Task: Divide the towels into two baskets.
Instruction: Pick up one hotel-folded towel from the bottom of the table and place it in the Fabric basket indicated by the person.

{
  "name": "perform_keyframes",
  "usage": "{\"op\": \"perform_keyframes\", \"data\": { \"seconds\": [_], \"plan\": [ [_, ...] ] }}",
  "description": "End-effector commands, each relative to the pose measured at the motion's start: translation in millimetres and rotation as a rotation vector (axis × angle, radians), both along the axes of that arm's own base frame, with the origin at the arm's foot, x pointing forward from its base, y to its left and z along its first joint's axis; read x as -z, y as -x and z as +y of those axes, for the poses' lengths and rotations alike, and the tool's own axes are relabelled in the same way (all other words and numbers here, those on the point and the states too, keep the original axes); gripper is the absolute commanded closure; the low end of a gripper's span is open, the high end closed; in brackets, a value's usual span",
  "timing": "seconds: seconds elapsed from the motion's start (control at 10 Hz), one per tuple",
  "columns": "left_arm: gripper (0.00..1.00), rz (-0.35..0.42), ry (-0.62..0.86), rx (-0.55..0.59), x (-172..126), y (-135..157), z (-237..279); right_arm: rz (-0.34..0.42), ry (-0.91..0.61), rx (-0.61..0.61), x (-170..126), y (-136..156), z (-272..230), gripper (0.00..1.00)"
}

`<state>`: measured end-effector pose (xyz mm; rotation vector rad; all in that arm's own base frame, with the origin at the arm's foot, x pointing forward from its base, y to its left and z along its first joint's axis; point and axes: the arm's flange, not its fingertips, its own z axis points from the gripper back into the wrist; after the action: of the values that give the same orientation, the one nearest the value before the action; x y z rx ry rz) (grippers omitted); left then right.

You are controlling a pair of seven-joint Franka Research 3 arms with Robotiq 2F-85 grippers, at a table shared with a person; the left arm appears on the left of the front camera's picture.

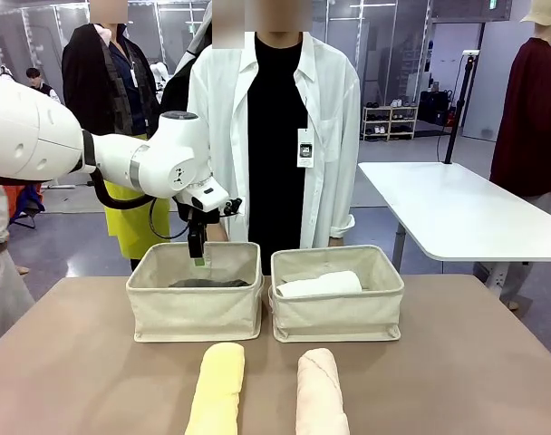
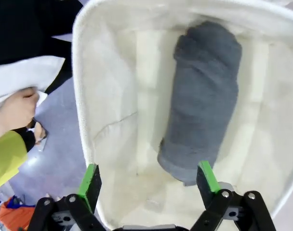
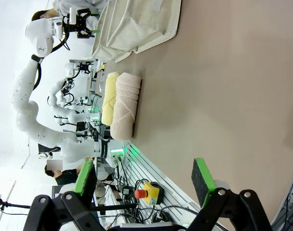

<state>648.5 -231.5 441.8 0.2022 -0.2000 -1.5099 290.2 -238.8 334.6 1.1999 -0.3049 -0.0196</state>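
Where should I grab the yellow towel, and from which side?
Take the yellow towel around its middle, coming straight down from above, jaws across its width. It lies flat on the table, a roll with its length running away from the robot, and the gap to the pink towel probably leaves room for a finger on each side.

Yellow towel (image 1: 217, 391), pink towel (image 1: 321, 395) cut off below; grey towel (image 1: 208, 283) mostly hidden.

left gripper (image 2: 149, 178) is hovering, fingers (image 2: 91, 184) spread wide, over the basket (image 2: 84, 86) where the dark grey towel (image 2: 202, 96) is lying; a person's hand (image 2: 16, 109) is showing outside its wall.
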Motion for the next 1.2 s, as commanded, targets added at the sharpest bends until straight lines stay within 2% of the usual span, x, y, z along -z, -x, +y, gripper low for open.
{"op": "perform_keyframes", "data": {
  "seconds": [0.0,0.9,1.0,1.1],
  "plan": [
    [0.00,0.008,-0.011,0.042,9.8,-5.6,-4.9,-0.008,0.000,0.003,-2.0,2.2,1.4,0.00],
    [0.00,0.015,0.003,0.019,12.1,-2.7,-8.1,-0.008,0.000,0.003,-2.0,2.2,1.4,0.00],
    [0.00,0.084,0.143,-0.011,-25.3,6.4,4.6,-0.008,0.000,0.003,-2.0,2.2,1.4,0.00],
    [0.00,0.137,0.158,-0.061,-52.4,23.5,32.0,-0.008,0.000,0.003,-2.0,2.2,1.4,0.00]
  ]
}}
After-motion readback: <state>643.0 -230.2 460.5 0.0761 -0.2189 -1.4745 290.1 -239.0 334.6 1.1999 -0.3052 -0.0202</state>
